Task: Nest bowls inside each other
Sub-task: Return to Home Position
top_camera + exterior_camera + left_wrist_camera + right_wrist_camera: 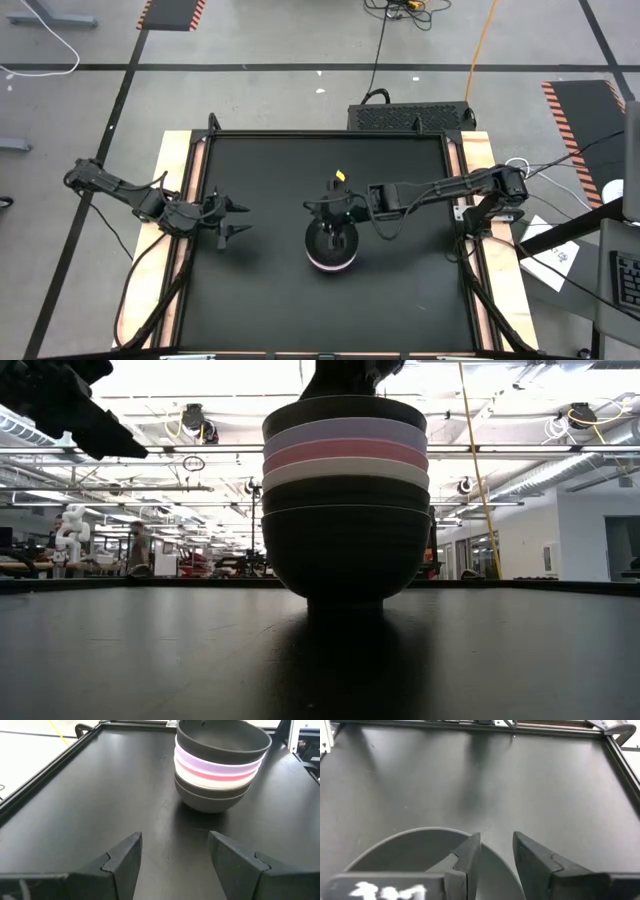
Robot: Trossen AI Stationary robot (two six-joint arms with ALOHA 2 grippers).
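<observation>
The bowls (345, 500) stand as one nested stack at the table's middle (332, 250). From the top they are black, lavender, pink, white, then two black. The bottom bowl's foot (345, 602) rests on the black tabletop. My right gripper (496, 851) hovers open at the top black bowl (415, 850). One finger is over the bowl's inside and the other is outside its rim. In the high view this gripper (334, 222) is at the stack's far side. My left gripper (175, 850) waits open near the table's left edge (238, 220), pointing at the stack (220, 765). My right gripper stands astride the top black bowl's rim (487, 847), coming slanting down from above. A gap shows between the fingers, and I cannot tell whether either finger touches the rim. The bowl sits nested in the stack.
The black tabletop (270, 300) has a raised frame and pale wooden side strips (180, 200). A small yellow tag (340, 176) shows beyond the right gripper. A dark box and cables (410, 115) lie past the far edge, and papers (555, 255) lie off to the right.
</observation>
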